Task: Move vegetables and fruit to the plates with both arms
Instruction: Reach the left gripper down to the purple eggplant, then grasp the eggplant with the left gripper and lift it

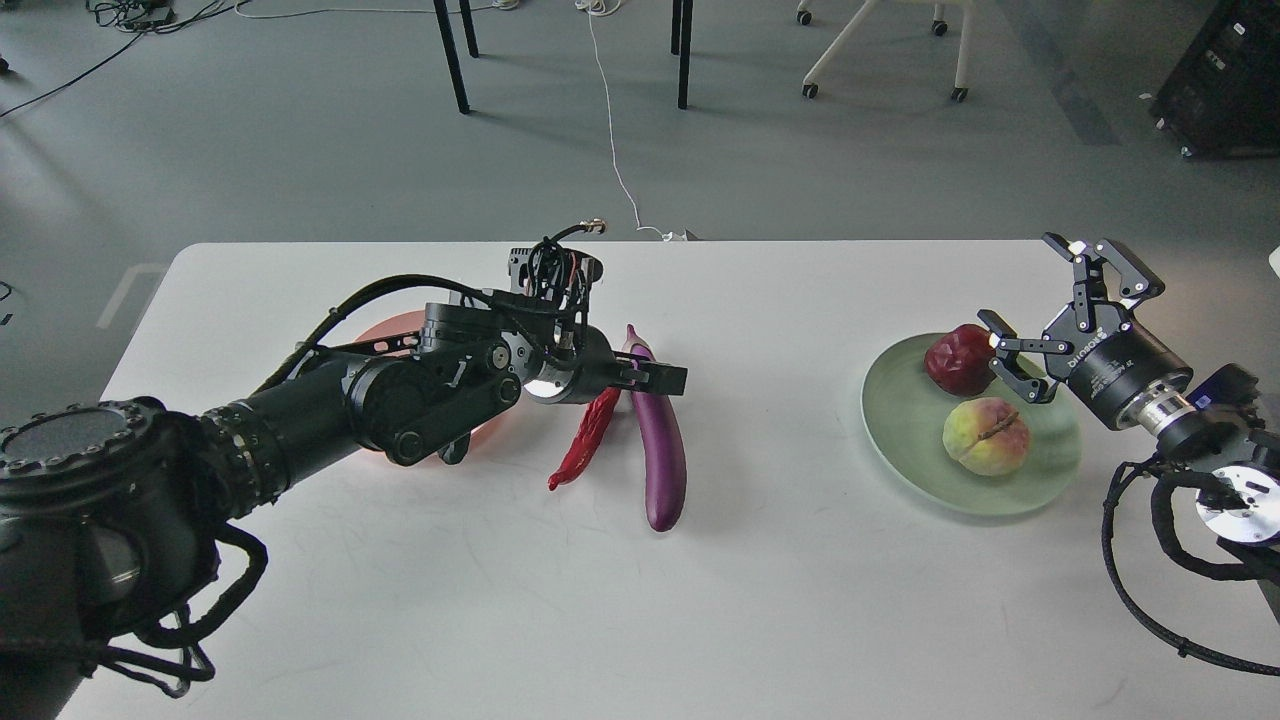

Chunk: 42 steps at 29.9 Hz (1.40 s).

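Observation:
The purple eggplant (660, 450) lies lengthwise at the table's middle. The red chili pepper (583, 442) lies slanted just to its left, their upper ends close together. My left gripper (652, 379) lies across the eggplant's upper end, beside the chili's top; its fingers cannot be told apart. The salmon pink plate (385, 326) is mostly hidden behind my left arm. The pomegranate (952, 360) and the peach (985, 436) sit on the pale green plate (1000, 492) at the right. My right gripper (1018, 282) is open and empty, just right of the pomegranate.
The white table (500, 600) has its far edge just behind the left gripper. Beyond it, on the grey floor, are table legs, a white cable (612, 150) and a wheeled chair base (880, 50). Black cables hang from my right wrist.

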Available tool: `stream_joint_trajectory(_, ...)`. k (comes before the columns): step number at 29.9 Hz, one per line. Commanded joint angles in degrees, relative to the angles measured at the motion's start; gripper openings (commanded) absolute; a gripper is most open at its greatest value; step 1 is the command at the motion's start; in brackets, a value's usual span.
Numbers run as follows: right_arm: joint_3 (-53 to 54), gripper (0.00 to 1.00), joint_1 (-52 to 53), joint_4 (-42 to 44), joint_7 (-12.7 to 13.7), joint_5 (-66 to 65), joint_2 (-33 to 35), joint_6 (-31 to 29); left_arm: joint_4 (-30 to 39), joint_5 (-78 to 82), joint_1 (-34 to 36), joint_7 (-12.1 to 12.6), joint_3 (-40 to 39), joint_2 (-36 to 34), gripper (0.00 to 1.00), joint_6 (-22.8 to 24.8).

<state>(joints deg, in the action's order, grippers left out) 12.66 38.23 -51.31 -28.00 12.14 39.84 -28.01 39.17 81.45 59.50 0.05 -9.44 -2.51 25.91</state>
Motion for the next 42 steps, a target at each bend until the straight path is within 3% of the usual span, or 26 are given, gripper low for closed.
stream_joint_trajectory(1,0.0,0.96,-0.2,0.0,0.0,0.0,0.0,0.0,-0.1,0.1,-0.2,-0.1,0.1,0.2,0.98,-0.1)
stream_joint_trajectory(22,-0.1,0.96,-0.6,-0.2,0.0,-0.1,0.0,0.0,-2.5,0.3,-1.0,-0.5,0.3,2.5,0.94,0.0)
stream_joint_trajectory(24,-0.1,0.96,-0.6,-0.2,0.0,-0.1,0.0,0.0,-2.5,0.1,-1.0,-0.5,0.3,2.5,0.86,0.3)
stream_joint_trajectory(26,-0.1,0.96,-0.6,-0.2,0.0,-0.1,0.0,0.0,-2.5,-0.2,-1.1,-0.4,0.3,2.5,0.70,0.5)
stream_joint_trajectory(29,-0.1,0.96,-0.6,-0.2,0.0,-0.1,0.0,0.0,-2.5,-0.2,-1.0,0.2,0.7,2.5,0.26,0.4)
stream_joint_trajectory(36,-0.1,0.96,-0.6,-0.2,0.0,-0.2,0.0,0.0,-2.5,-0.2,-0.8,0.7,1.0,2.5,0.12,0.0)
stream_joint_trajectory(42,-0.1,0.96,-0.6,-0.2,0.0,-0.2,0.1,0.0,-1.8,-0.5,-0.6,1.4,0.7,2.5,0.09,0.1)
